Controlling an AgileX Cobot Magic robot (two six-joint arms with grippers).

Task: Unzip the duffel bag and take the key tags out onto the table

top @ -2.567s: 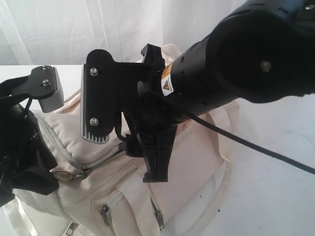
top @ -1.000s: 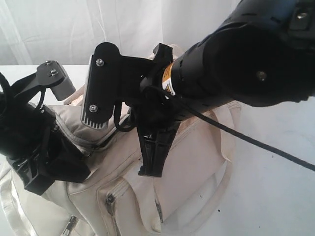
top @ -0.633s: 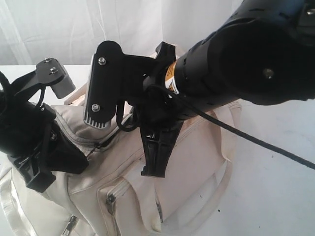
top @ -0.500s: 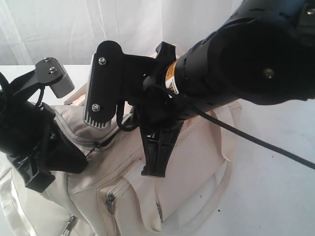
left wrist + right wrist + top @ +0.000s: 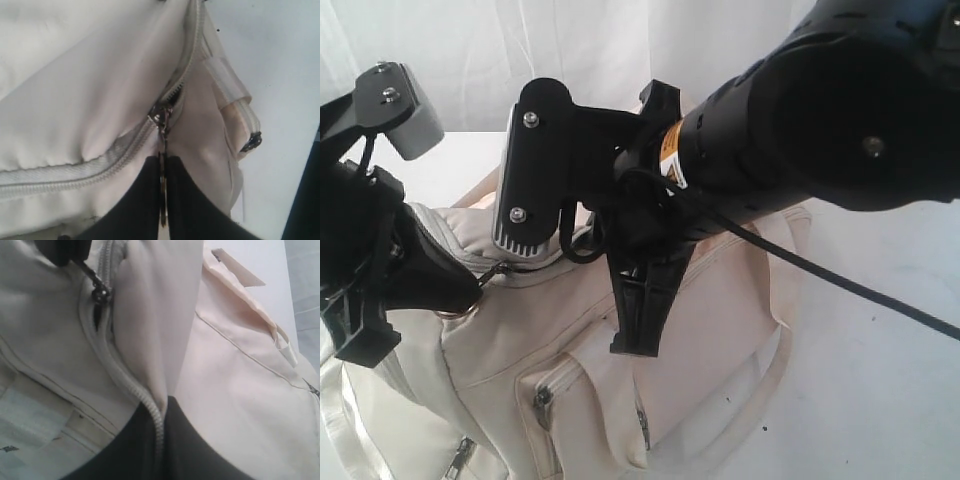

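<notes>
The cream duffel bag (image 5: 720, 310) lies on the white table (image 5: 880, 390). My left gripper (image 5: 470, 292) is at the bag's left end, shut on the metal pull (image 5: 162, 165) of the top zipper (image 5: 187, 65). The slider (image 5: 161, 116) sits just beyond the fingertips. My right gripper (image 5: 632, 335) reaches down over the middle of the bag. It is shut on a raised fold of fabric and zipper tape (image 5: 150, 405). In the right wrist view the left gripper (image 5: 60, 250) shows past the fold, with the pull (image 5: 97, 292) under it. The key tags are hidden.
The right arm (image 5: 840, 110) and its black cable (image 5: 840, 285) cross the upper part of the exterior view. A front pocket with its own zip pull (image 5: 542, 398) faces the camera. White curtain (image 5: 570, 50) hangs behind the table.
My left gripper has risen and shifted left, drawing the zipper pull and the bag's left end with it. The right gripper has kept its pinch on the fabric, nearly still.
</notes>
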